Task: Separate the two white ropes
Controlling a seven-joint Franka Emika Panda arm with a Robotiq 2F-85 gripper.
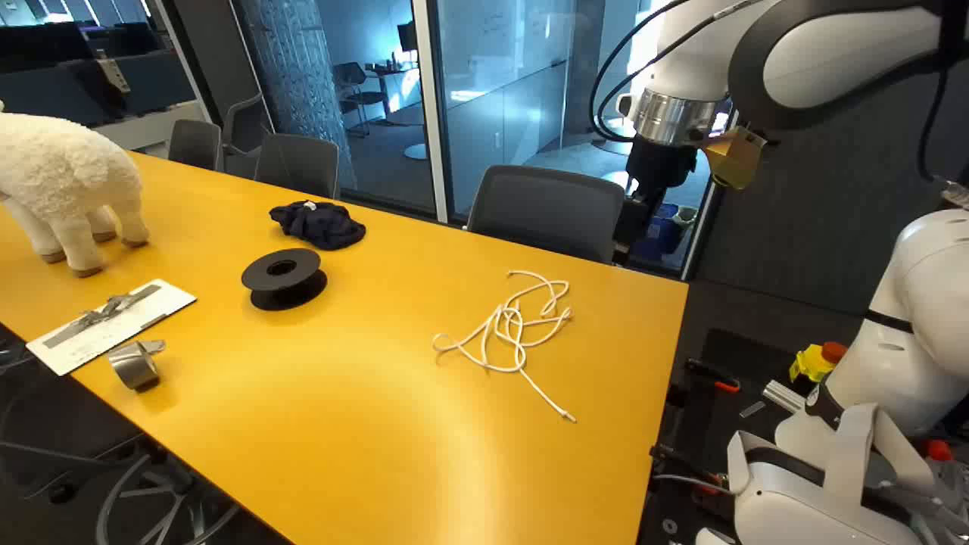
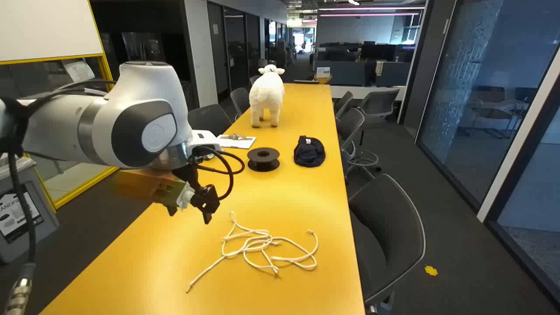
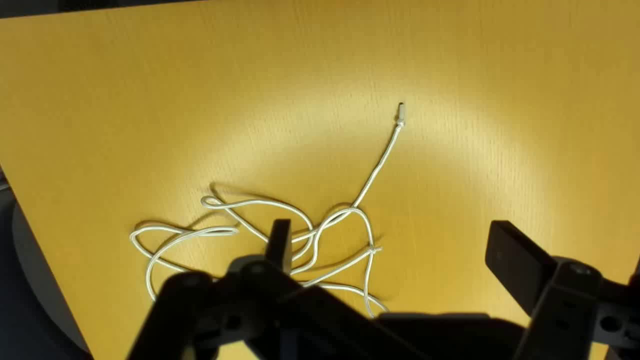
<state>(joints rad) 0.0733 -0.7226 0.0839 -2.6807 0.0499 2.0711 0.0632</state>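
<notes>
The two white ropes lie loosely tangled on the yellow table, in both exterior views [image 1: 520, 356] [image 2: 258, 238]. In the wrist view the ropes [image 3: 320, 230] cross and loop at the lower left and middle. One knotted end runs up and right, apart from the tangle, and another short end lies over a strand. I cannot tell which strand belongs to which rope. My gripper [image 3: 391, 245] is open and empty above the table, its left finger hiding part of the tangle. It also shows in both exterior views [image 1: 624, 246] [image 2: 190, 214], raised and not touching the ropes.
A black spool [image 1: 291, 295] and a dark cloth item [image 1: 322, 227] sit farther along the table [image 1: 363, 454]. Beyond are a silver tape roll [image 1: 135, 365], a white card with ribbon [image 1: 125, 322] and a white fluffy animal figure [image 1: 68, 182]. A chair [image 1: 545, 212] stands at the long edge.
</notes>
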